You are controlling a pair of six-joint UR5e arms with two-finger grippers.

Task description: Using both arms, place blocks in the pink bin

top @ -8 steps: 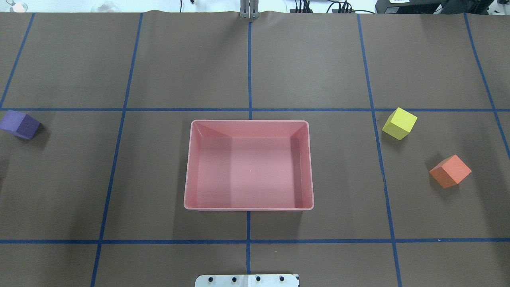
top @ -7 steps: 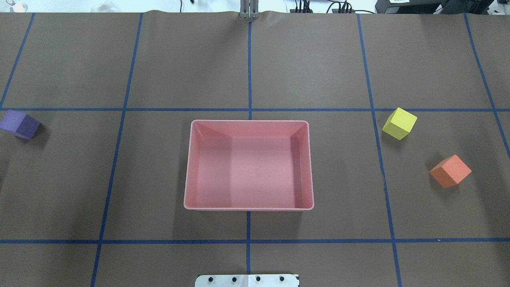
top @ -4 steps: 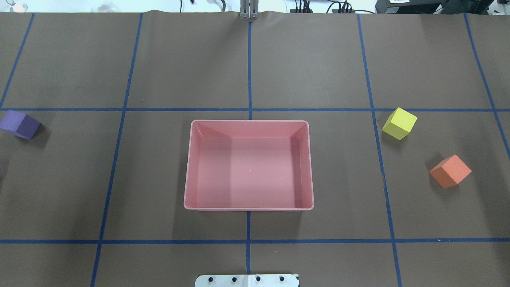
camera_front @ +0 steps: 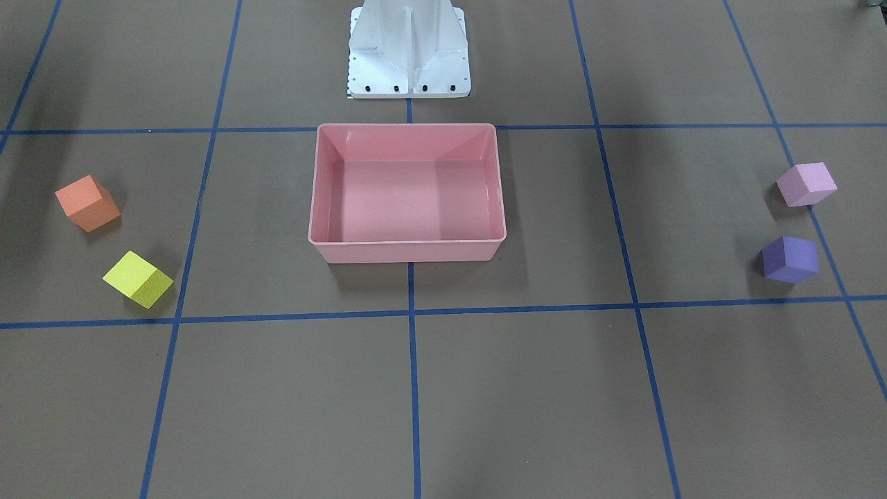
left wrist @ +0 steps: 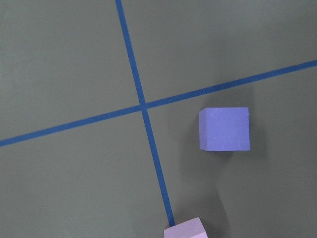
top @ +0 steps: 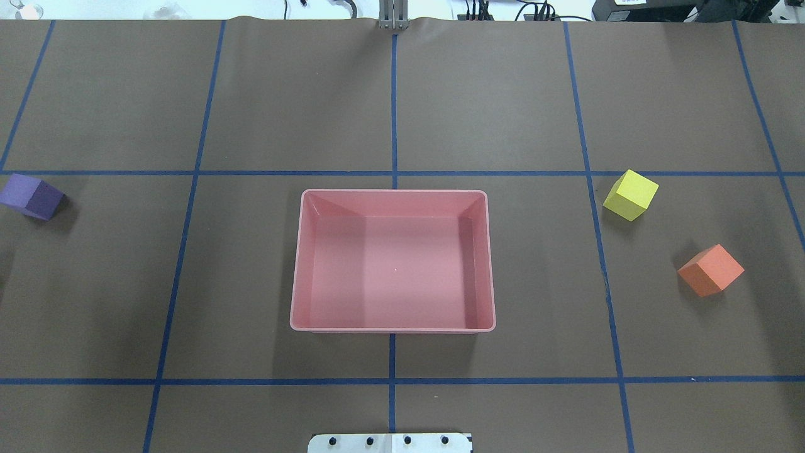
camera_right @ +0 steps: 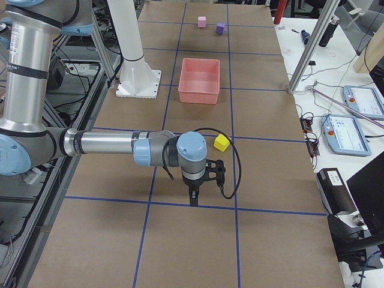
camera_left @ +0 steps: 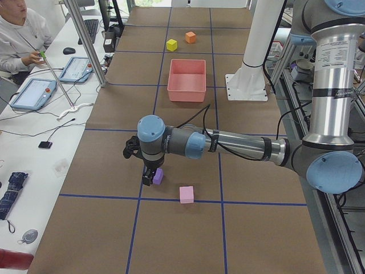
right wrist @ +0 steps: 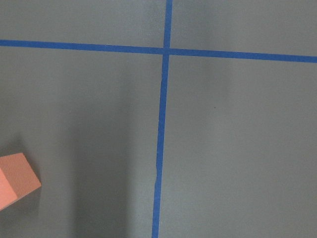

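Blocks lie on the desk (top: 503, 94) outside the central pink bin (top: 393, 190): purple block (top: 31, 196) and lilac block (camera_front: 806, 184) on my left, yellow block (top: 630, 195) and orange block (top: 710, 270) on my right. My left end effector (camera_left: 147, 176) hangs high above the purple block, and my right end effector (camera_right: 193, 195) hangs high up, nearest the orange block. Both are open.

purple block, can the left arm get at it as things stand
Probably yes. In the left side view the left tool hangs high above the purple block. Nothing lies between them, and the lilac block sits apart from it. The left wrist view looks down on it with nothing in front.
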